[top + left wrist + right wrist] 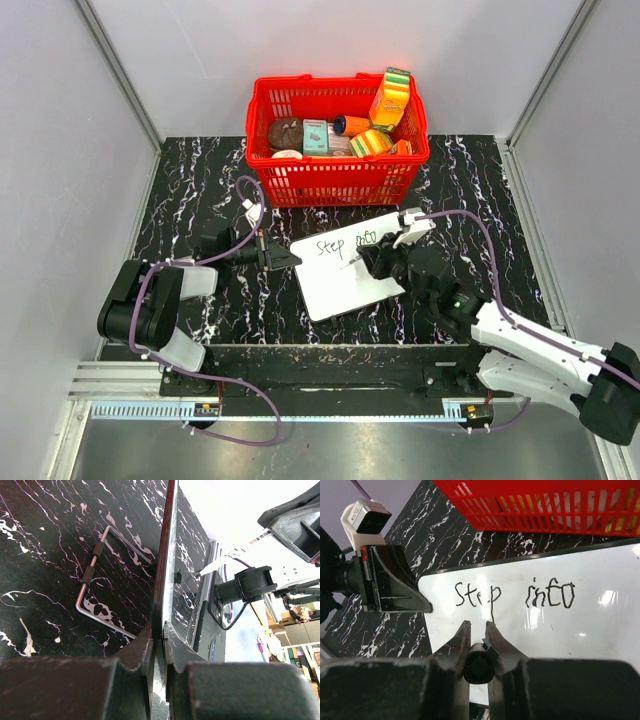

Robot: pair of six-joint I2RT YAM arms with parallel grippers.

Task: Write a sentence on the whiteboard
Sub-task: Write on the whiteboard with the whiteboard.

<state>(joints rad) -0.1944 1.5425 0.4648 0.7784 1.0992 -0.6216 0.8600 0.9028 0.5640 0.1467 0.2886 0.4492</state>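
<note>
Right wrist view: the right gripper clamps the marker, "Step into" of the sentence lies beyond its fingers with the rest seemingly unwritten, and the left gripper pinches the whiteboard.

A red plastic basket with latticed walls is set at the far side of a black tabletop veined with white. It is filled with small goods: a brown rounded item at the left, a teal box beside it, an orange cylinder with a dark end, a green-and-orange striped pack, and a yellow carton standing tallest at the right. The tabletop is enclosed by pale grey walls.
</note>
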